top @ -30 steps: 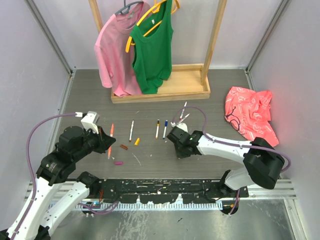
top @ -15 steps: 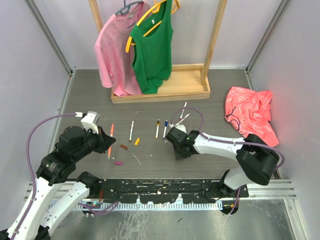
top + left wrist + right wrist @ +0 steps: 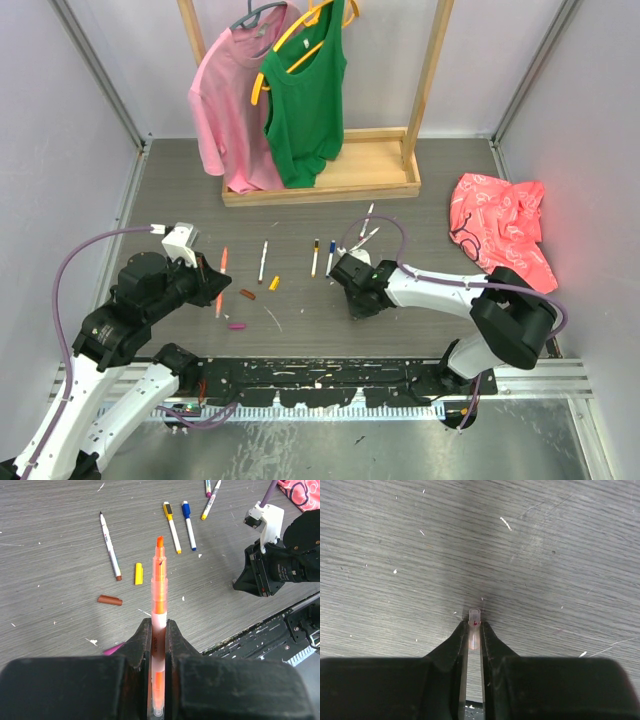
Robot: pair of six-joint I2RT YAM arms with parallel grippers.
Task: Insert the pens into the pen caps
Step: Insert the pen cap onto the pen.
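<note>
The slim orange-tipped plastic pen (image 3: 159,592) is light, stiff and slick. I judge mid-barrel the best place to hold it, with the tip left free. The left gripper (image 3: 158,630) is clamped on its lower barrel, above the grey wood-grain table (image 3: 60,540) toward the left near corner. The right gripper (image 3: 474,628) is pinched tight on a short pale translucent tube (image 3: 474,615), probably a cap. The tube's mouth points outward, low over the table's middle.

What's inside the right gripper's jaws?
The right gripper pinches a small clear tube, its open end poking out. The rest is hidden between the fingers.
</note>
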